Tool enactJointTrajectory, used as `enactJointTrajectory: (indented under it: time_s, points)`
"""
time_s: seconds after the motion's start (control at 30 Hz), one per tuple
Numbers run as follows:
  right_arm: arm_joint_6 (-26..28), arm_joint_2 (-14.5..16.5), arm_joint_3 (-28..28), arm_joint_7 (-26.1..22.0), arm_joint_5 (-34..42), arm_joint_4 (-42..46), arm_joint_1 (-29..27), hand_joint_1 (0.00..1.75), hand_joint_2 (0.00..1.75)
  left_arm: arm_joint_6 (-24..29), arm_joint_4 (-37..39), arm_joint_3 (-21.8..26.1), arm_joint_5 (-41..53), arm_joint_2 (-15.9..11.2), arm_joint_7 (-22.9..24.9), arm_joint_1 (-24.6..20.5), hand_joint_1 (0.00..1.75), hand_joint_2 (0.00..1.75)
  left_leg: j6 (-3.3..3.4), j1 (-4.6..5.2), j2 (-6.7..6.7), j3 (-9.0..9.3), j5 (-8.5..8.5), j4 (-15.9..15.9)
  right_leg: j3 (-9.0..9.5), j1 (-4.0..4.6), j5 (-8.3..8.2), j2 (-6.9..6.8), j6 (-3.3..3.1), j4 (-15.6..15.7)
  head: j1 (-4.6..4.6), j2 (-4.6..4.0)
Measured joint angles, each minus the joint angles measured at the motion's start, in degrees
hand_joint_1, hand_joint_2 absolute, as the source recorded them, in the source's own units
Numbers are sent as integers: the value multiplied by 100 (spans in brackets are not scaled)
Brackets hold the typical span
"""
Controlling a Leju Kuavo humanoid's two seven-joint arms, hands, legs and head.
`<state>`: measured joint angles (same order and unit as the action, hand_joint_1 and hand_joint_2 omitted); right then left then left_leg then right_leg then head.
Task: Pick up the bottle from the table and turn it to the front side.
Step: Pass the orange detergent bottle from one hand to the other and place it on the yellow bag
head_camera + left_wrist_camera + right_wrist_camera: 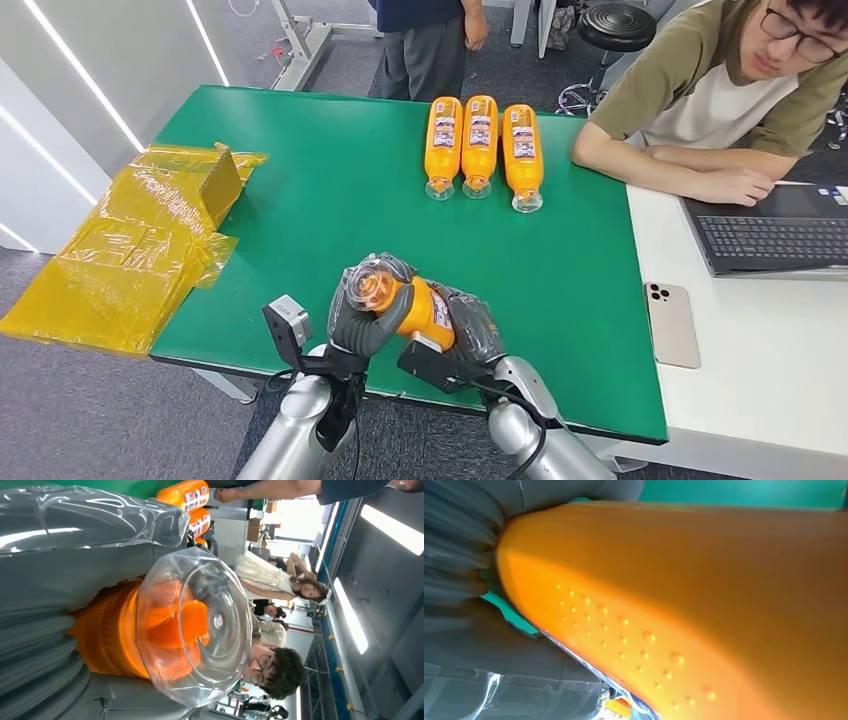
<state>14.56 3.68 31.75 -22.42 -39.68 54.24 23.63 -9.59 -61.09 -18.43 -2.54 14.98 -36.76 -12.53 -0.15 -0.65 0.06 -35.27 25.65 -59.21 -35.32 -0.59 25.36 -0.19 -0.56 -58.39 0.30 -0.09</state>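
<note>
the orange bottle (412, 306) is held up at the near edge of the green surface (330, 190), between both robot hands. the left robot hand (362, 310) wraps its fingers around the end with the clear cap, and the right robot hand (470, 332) clamps the other end of the orange body. the bottle lies roughly sideways, its clear cap towards the left and part of a label showing on top. in the left wrist view the clear cap (200, 625) bulges out past the grey fingers (45, 645), with orange showing through it. in the right wrist view the orange bottle body (704, 595) sits just against the grey hand, with a patch of small raised dots on it.

three more orange bottles (480, 145) lie side by side at the far part of the surface, well apart from the hands. a crumpled yellow plastic sheet (135, 250) hangs off the left end. a person in an olive shirt (720, 90) sits at the right behind a laptop (780, 235), with a phone (672, 323) lying on the white table, and another person stands at the far side
</note>
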Motion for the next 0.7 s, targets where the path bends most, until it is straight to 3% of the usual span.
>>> enactJointTrajectory:
  time_s: [0.17,0.37,0.5,0.7]
  points:
    - [650,136,-42,-489,759,243,-218,0,175,273,-177,-29,85,-1,7,4,175,175,0,0,0,0,0,0,0,1,1,0,0,0,0,0]
    - [1647,241,-32,-1368,1979,1485,-889,0,175,1813,-542,-48,995,-62,22,-147,175,175,0,-1,-3,-5,1,2,-1,1,5,-4,1,-1,-1,0]
    - [2075,231,113,-1653,2416,2265,-1261,0,175,3005,-824,-44,2288,-291,321,-427,175,175,0,-1,-1,-4,0,3,-1,1,4,-4,1,-2,-1,0]
    - [2337,152,340,-1735,2759,2817,-1444,0,175,3467,-979,-39,3083,-668,664,-727,175,175,-3,-1,0,-2,-2,3,0,1,1,-3,-3,-3,1,0]
